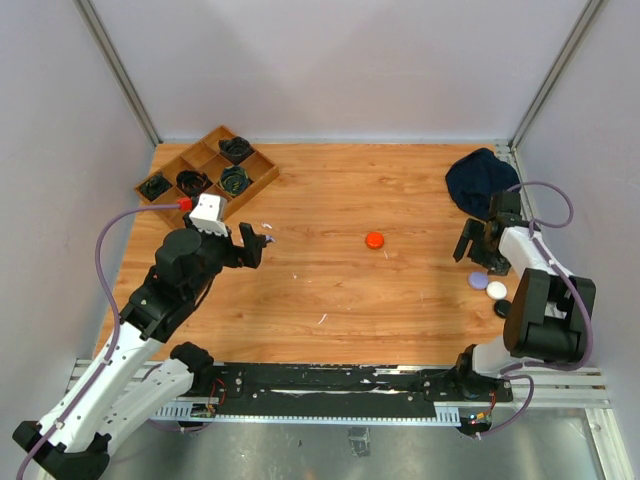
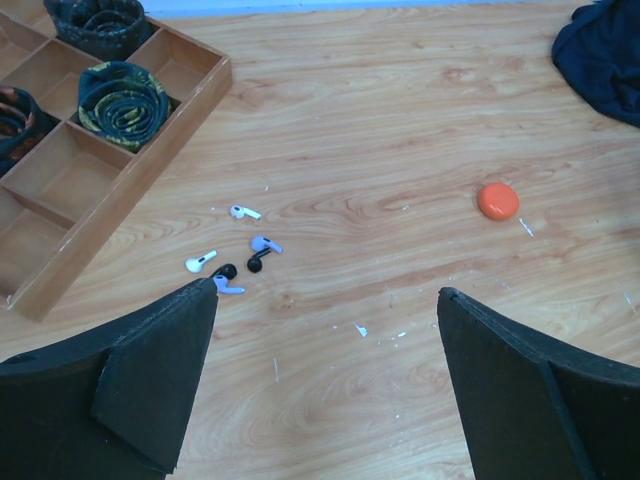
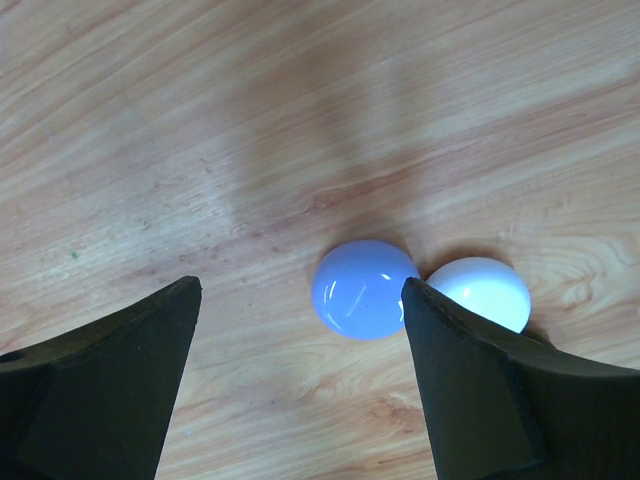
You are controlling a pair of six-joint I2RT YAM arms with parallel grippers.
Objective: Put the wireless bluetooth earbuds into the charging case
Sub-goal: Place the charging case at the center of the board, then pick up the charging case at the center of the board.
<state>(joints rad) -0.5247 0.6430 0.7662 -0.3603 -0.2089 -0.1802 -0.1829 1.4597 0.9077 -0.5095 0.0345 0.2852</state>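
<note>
Several tiny earbuds lie loose on the wood: white (image 2: pixel 243 211), lavender (image 2: pixel 265 243) and black (image 2: pixel 255 264). They sit just beyond the left fingertip of my left gripper (image 2: pixel 325 290), which is open and empty above the table. From above, the earbuds (image 1: pixel 268 232) show as specks by the left gripper (image 1: pixel 252 243). A round orange charging case (image 1: pixel 375 240) (image 2: pixel 497 201) lies shut mid-table. My right gripper (image 3: pixel 300 285) is open over a lavender case (image 3: pixel 363 289) that touches a white case (image 3: pixel 480 288). The lavender case is by its right finger, not held.
A wooden compartment tray (image 1: pixel 205 170) (image 2: pixel 120 170) with coiled dark items stands at the back left. A dark blue cloth (image 1: pixel 480 180) (image 2: pixel 600 50) lies bunched at the back right. A black round case (image 1: pixel 503 309) sits by the right arm's base.
</note>
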